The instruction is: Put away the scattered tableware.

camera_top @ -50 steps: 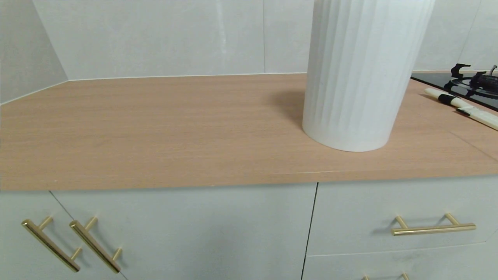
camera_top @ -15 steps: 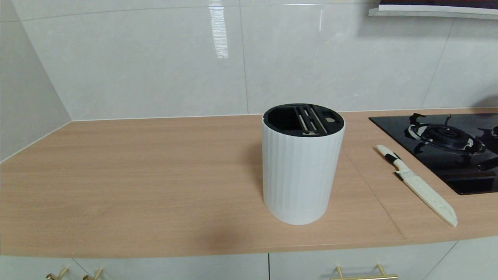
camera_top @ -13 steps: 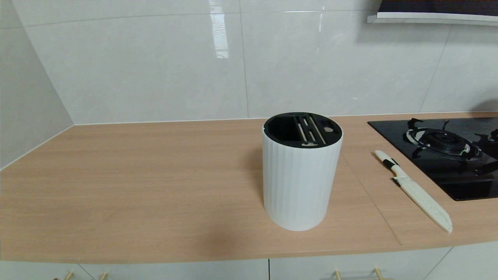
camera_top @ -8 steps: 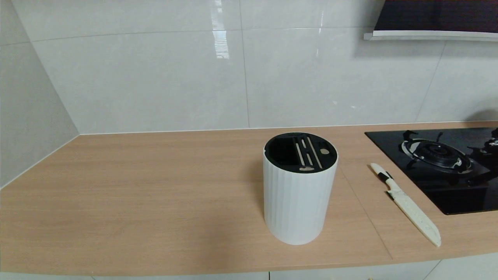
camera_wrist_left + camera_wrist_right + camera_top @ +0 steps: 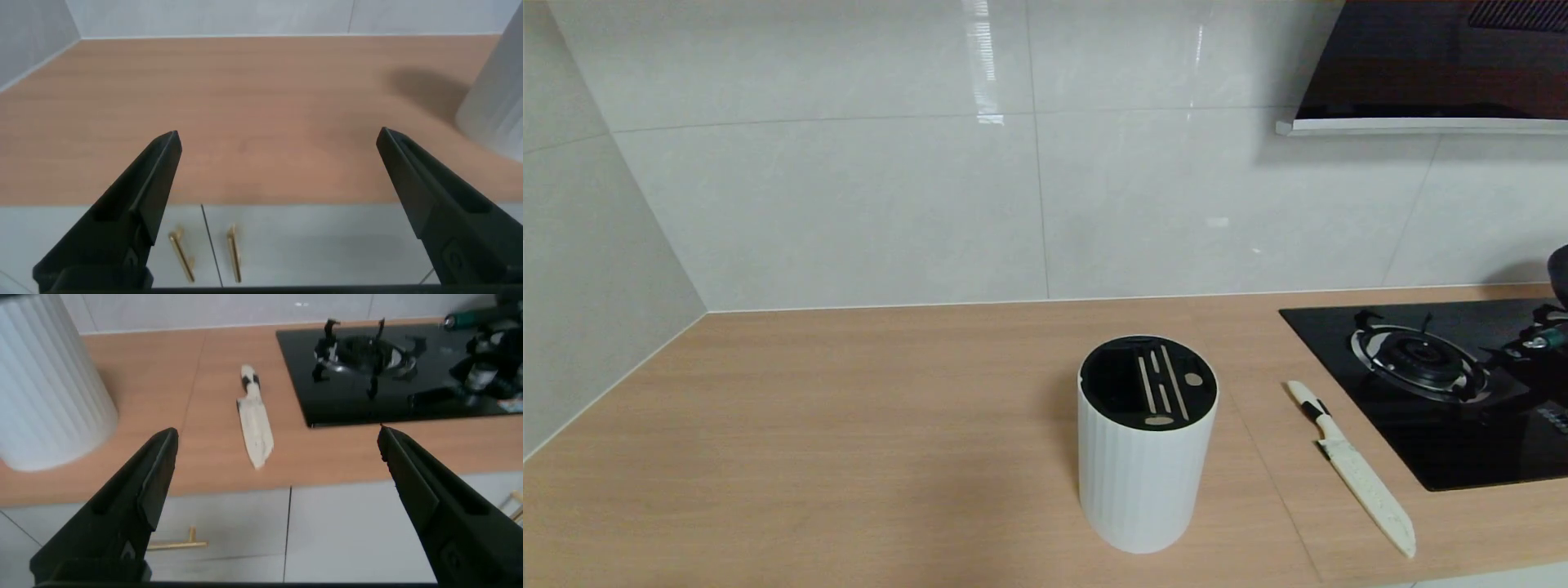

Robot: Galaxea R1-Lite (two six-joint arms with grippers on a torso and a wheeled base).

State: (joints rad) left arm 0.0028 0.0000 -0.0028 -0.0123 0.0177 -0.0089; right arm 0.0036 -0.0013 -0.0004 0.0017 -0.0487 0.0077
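The right gripper (image 5: 276, 436) hangs off the near edge of the wooden surface (image 5: 163, 367), its dark fingers (image 5: 147, 490) spread wide apart. Beyond them a pale knife (image 5: 254, 420) lies flat, handle far, blade tip near. A white ribbed holder (image 5: 45, 384) stands to its left and a black hob (image 5: 392, 384) lies to its right. A gold handle (image 5: 176, 543) shows on the cabinet front below.

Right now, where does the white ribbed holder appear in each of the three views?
Head view: the white ribbed holder stands upright on the counter, with the knife to its right.
Left wrist view: part of its ribbed wall shows at the picture's edge, on the counter.
Right wrist view: its wall is seen close up, and the knife lies apart beside it.
Shared landmark: the wooden counter.
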